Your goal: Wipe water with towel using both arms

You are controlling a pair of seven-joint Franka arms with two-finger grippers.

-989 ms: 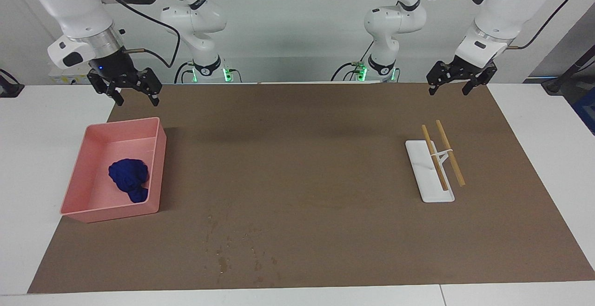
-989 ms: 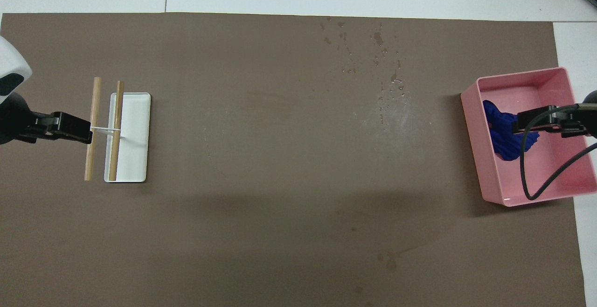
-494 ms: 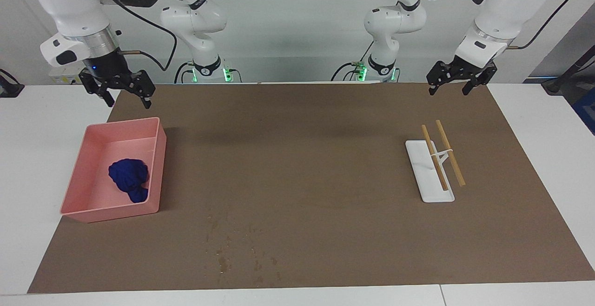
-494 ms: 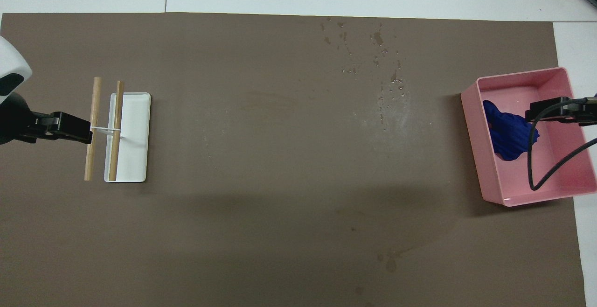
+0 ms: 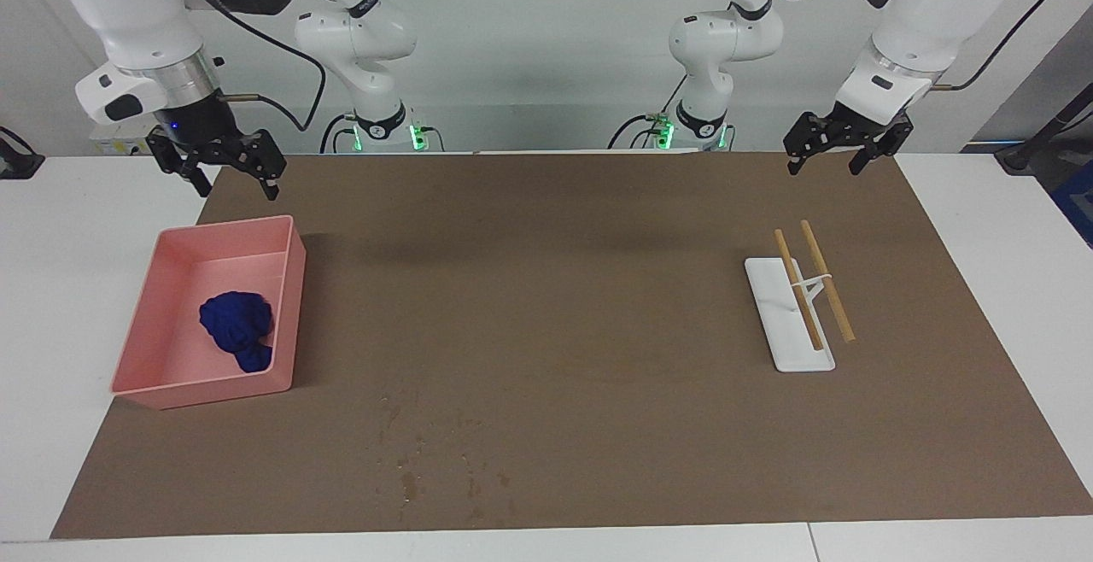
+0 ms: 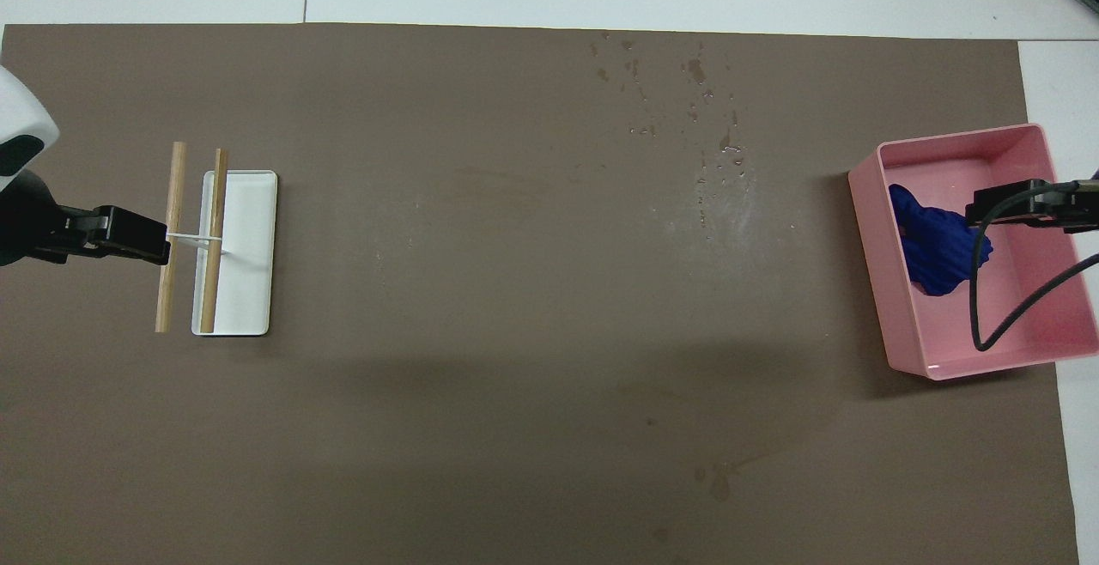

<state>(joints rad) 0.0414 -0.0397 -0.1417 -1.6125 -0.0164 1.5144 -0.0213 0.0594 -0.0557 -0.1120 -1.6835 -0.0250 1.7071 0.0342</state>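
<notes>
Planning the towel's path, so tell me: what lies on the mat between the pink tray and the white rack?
Only bare brown mat between pink tray and white rack, seen in both views; the water drops lie farther from the robots.

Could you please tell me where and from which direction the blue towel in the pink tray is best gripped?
Grip the towel on the high crown of its crumpled bundle, coming straight down from above. The pink tray walls block a sideways approach, and the wrinkled folds on top likely give the fingers something to pinch. The open right tool is closest.

Robotics lab, four white arms (image 5: 128, 15) bolted at a plain white table (image 5: 68, 229), brown mat (image 5: 555, 331) under both pincers, bare grey wall, trailing cables
</notes>
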